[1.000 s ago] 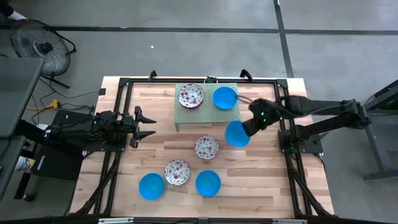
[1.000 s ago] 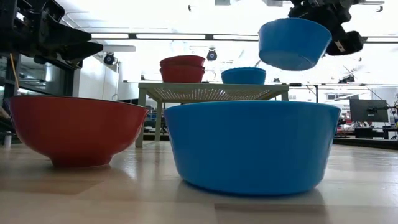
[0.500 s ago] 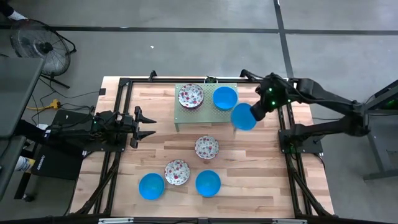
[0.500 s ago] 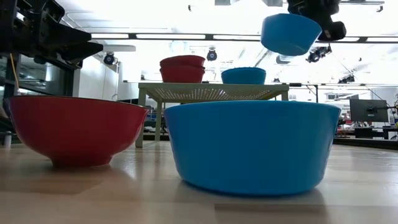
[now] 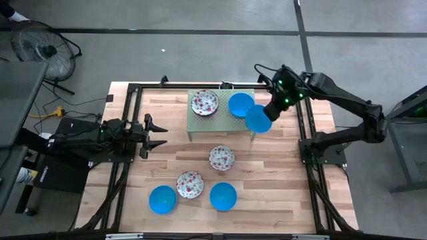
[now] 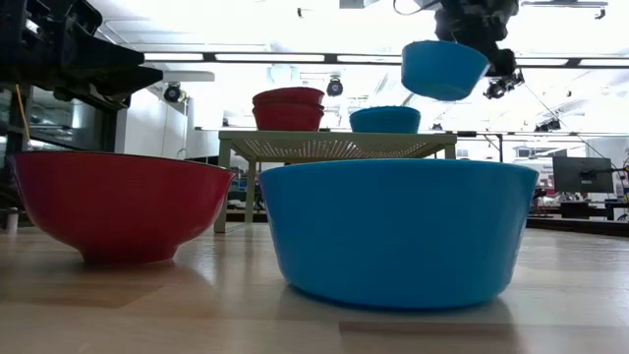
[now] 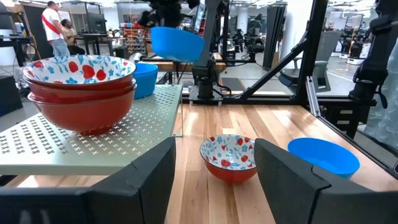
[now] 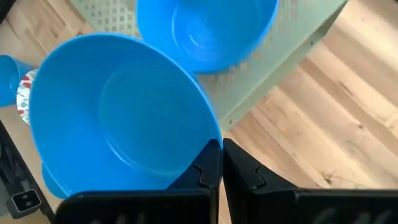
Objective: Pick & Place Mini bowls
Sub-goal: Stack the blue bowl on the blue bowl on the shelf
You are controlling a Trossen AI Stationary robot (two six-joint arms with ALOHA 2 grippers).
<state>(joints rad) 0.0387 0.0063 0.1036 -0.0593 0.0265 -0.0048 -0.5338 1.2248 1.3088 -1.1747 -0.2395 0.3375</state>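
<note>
My right gripper (image 5: 271,111) is shut on a blue mini bowl (image 5: 259,119) and holds it in the air over the right edge of the green perforated stand (image 5: 220,119). The stand carries a stack of floral bowls (image 5: 205,103) and one blue bowl (image 5: 241,105). On the table stand two floral bowls (image 5: 221,158) (image 5: 189,184) and two blue ones (image 5: 162,199) (image 5: 223,196), each on its base. My left gripper (image 5: 157,132) waits open and level at the table's left side. My right gripper pinches the blue bowl's rim (image 8: 210,144), one finger (image 8: 202,169) inside the wall and the other outside. The fingers slant down from the table's far right. The bowl (image 6: 443,69) hangs clear above the stand, mouth up and slightly tilted.
Dark frame rails (image 5: 133,113) run along the table's sides and far edge. In the low view the near blue bowl (image 6: 398,231) and a bowl with a red outside (image 6: 118,202) fill the front. People stand in the room beyond the table.
My right gripper has risen and gone toward the table's far edge with the blue bowl, rolling as it went. The bowl has gone from beside the stand's near right corner to above the stand's right edge.
</note>
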